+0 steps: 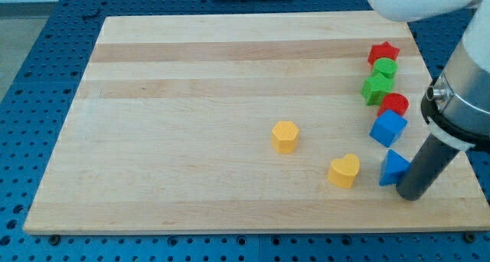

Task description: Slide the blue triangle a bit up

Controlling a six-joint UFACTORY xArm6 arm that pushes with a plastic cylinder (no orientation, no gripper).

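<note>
The blue triangle (393, 168) lies on the wooden board (191, 101) near the view's bottom right. My tip (409, 194) rests just to the right of and slightly below it, touching or almost touching its lower right side. A blue cube (388, 128) sits right above the triangle.
Above the blue cube a column of blocks runs up the right side: a red cylinder (395, 104), a green block (375, 88), a green cylinder (385, 68) and a red star (383, 52). A yellow heart (344, 171) lies left of the triangle, a yellow hexagon (285, 137) farther left.
</note>
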